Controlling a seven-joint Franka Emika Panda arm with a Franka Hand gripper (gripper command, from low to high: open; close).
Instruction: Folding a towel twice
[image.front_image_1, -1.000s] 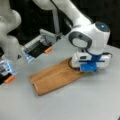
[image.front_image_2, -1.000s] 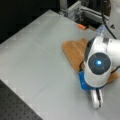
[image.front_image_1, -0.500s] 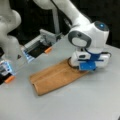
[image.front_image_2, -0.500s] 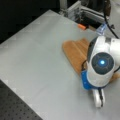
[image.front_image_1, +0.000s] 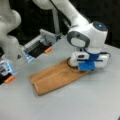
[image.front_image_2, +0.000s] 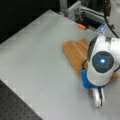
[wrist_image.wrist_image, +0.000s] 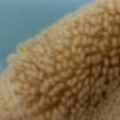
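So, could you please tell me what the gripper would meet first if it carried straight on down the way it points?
Most likely the towel: the gripper points down at its right end in a front view, and terry pile fills the wrist view. Contact may already exist.

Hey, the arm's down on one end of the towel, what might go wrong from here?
1. The gripper sits low on the towel, jaws hidden behind the hand, so it might catch only one layer.
2. The towel lies in a long strip on the table; a pull may drag it rather than fold it.
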